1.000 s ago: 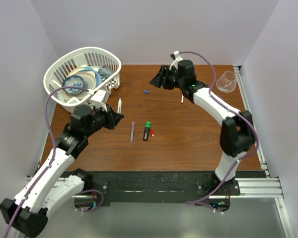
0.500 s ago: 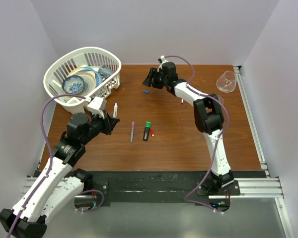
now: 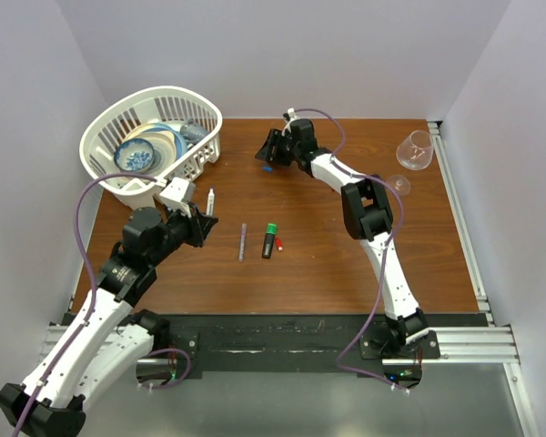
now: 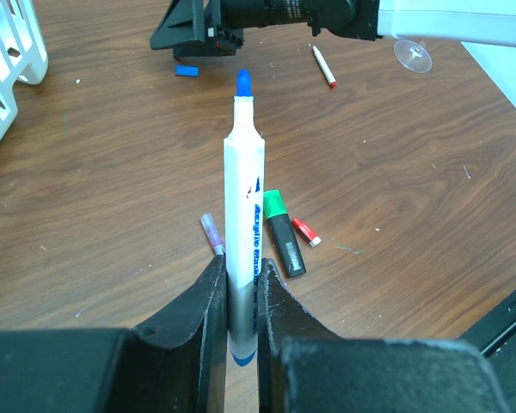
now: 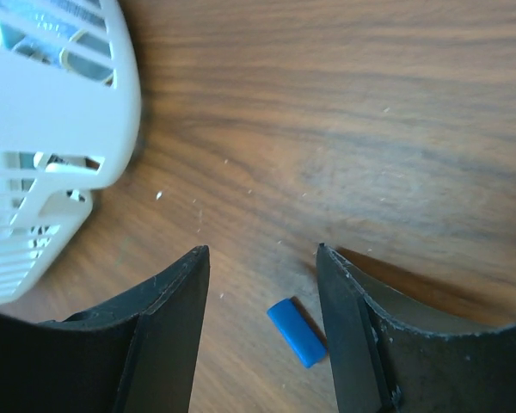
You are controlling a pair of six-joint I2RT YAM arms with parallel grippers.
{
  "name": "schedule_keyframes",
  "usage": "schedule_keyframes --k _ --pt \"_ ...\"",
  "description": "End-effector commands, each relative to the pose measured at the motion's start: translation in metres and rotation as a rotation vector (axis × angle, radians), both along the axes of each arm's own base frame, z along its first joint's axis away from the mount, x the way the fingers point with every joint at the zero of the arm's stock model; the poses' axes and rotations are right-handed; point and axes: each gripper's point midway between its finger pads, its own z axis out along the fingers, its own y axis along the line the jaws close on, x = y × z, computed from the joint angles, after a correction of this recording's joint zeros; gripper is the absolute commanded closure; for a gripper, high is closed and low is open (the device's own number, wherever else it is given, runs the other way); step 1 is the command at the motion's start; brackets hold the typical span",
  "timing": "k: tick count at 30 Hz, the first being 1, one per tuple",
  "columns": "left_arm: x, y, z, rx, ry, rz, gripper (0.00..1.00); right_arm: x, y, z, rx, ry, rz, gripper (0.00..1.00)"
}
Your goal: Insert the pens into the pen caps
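Between the spread jaws of my right tool [image 5: 260,256] lies the blue cap [image 5: 297,331], flat on the tabletop [image 5: 387,129]. It looks light, hard and slick, so I'd pinch its sides squarely. A basket [image 5: 60,95] crowds one side; the other looks roomy. My left tool [image 4: 241,268] clamps the white pen [image 4: 243,198] near its tail.

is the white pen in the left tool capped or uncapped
Uncapped: the white pen has a bare blue tip; a blue cap lies loose on the table.

The cap [image 5: 297,332] lies on the table [image 5: 378,129] between the fingers [image 5: 168,331] of the right hand [image 5: 260,254].
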Motion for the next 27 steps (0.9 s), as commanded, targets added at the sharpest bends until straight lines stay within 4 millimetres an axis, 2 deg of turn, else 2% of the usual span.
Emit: schedule_keyframes --k 1,7,8,10,11,13,16,18,19,22,27 --pt "0.006 0.001 0.013 -0.001 -0.060 0.007 1.00 -0.021 0.017 0.018 0.061 0.019 0.132 0.44" --pt "0.006 0.001 0.013 0.000 -0.058 0.008 1.00 -0.052 0.017 0.000 -0.009 0.079 0.243 0.44" --pt "0.006 0.001 0.013 0.000 -0.058 0.008 1.00 -0.055 0.017 0.005 -0.019 0.064 0.266 0.45" --pt "0.006 0.001 0.013 0.000 -0.060 0.010 1.00 -0.068 0.015 -0.003 -0.050 0.097 0.286 0.45" --pt "0.005 0.002 0.014 -0.001 -0.061 0.010 1.00 -0.070 0.013 0.003 -0.063 0.075 0.301 0.45" --pt "0.005 0.002 0.014 -0.002 -0.064 0.011 1.00 -0.081 0.011 -0.003 -0.087 0.090 0.327 0.45" --pt "0.005 0.002 0.014 0.000 -0.062 0.010 1.00 -0.094 0.004 -0.005 -0.136 0.104 0.358 0.45" --pt "0.005 0.001 0.014 -0.003 -0.062 0.009 1.00 -0.100 0.000 0.001 -0.161 0.094 0.373 0.46" --pt "0.005 0.002 0.013 -0.001 -0.059 0.010 1.00 -0.109 -0.005 -0.007 -0.170 0.115 0.385 0.46" --pt "0.005 0.001 0.013 -0.003 -0.060 0.007 1.00 -0.125 -0.011 -0.003 -0.186 0.104 0.437 0.46" --pt "0.005 0.001 0.012 -0.002 -0.055 0.006 1.00 -0.149 -0.028 -0.009 -0.269 0.128 0.513 0.48"
